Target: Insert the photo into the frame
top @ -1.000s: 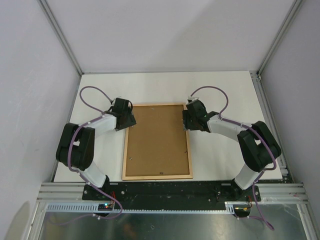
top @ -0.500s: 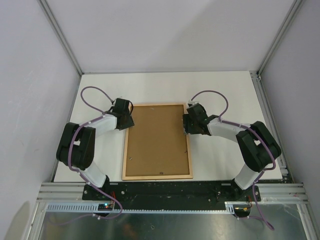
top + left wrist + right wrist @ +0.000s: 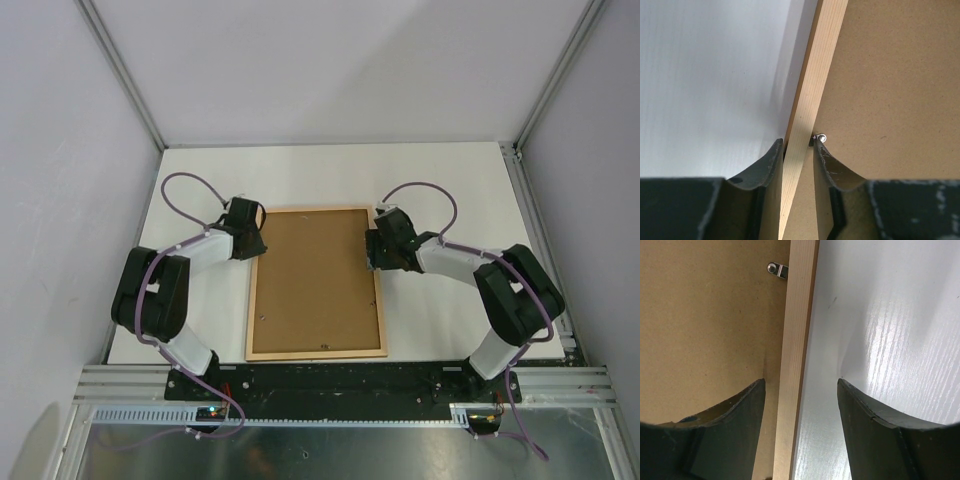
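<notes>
- Thin-railed pale wooden picture frame (image 3: 317, 352): probably stiff, light and slippery; best taken by its side rails.
- Left gripper (image 3: 797, 144) jaws hug the left rail; cannot tell if they pinch it.
- Right gripper (image 3: 800, 382) jaws stand open astride the right rail.

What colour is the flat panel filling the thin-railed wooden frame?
Plain brown, unpatterned. The flat fibreboard panel shows best in the top external view.

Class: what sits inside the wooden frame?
A brown backing board fills the frame, with a small metal clip at its rail. Anything under the board, the photo included, is covered and cannot be seen.
</notes>
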You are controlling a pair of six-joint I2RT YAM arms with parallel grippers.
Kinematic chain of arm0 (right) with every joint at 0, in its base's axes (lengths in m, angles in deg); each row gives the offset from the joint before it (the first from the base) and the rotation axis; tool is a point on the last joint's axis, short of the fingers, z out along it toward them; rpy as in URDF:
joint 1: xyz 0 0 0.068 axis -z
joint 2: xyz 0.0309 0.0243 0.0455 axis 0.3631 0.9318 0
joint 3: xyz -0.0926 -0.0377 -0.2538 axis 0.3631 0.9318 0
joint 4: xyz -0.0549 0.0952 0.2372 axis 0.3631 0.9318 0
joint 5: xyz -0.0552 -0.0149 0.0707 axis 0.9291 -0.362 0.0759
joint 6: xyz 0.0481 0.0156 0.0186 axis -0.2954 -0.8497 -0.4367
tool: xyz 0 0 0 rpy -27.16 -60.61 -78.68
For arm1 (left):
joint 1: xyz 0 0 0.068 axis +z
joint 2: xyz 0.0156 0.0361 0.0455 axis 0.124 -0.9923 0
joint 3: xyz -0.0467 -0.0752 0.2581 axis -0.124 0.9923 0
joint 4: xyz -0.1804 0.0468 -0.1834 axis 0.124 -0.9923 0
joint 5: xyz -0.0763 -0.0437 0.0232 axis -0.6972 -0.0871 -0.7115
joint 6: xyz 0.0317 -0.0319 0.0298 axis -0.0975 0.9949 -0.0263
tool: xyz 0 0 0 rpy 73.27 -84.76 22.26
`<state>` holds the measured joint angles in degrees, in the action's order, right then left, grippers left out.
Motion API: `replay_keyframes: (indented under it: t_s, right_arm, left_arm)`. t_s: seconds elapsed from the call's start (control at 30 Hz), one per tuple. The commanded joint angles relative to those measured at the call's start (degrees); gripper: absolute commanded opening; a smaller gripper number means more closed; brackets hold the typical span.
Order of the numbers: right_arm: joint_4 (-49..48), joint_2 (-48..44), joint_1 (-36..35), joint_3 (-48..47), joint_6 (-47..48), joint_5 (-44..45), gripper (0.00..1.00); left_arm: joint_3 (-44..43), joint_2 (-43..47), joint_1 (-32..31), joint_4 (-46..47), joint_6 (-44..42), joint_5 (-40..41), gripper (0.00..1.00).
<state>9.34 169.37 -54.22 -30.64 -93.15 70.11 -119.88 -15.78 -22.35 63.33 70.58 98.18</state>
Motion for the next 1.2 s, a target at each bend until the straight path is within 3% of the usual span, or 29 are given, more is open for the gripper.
replay_keyframes:
  t_s: [0.0, 0.23, 0.53, 0.57, 0.73, 0.87, 1.17]
  right_arm:
    - [-1.2, -2.5, -0.4, 1.0, -0.2, -0.2, 0.64]
    - [-1.2, -3.3, -0.4, 2.8, -0.5, 0.0, 0.59]
    - [-1.2, -3.8, 3.0, 3.0, -0.9, -1.0, 0.16]
    - [-1.1, -3.9, 3.4, 3.0, -1.0, -1.0, 0.13]
    - [-0.2, -4.3, 5.7, 3.0, -2.2, 0.5, 0.07]
    - [0.4, -5.1, 6.9, 3.0, -2.1, 1.6, 0.07]
    - [1.4, -6.6, 8.7, 3.0, -1.5, 2.0, 0.07]
  left_arm:
    - [-0.8, 0.9, -0.2, -3.2, -1.1, 1.4, 0.01]
    - [-4.1, -0.7, -0.2, -3.3, -1.1, 0.3, 0.00]
    - [-11.3, -6.0, -0.4, -3.2, -0.4, -5.0, 0.02]
    - [-12.4, -6.2, -0.5, -3.2, -0.5, -5.7, 0.05]
    - [-15.0, -4.1, -1.4, -3.4, -1.2, -8.4, 0.40]
    - [-10.0, 1.4, -3.0, -4.0, -0.7, -8.1, 0.60]
    - [9.2, 21.6, -7.6, -5.4, 4.1, -4.3, 0.66]
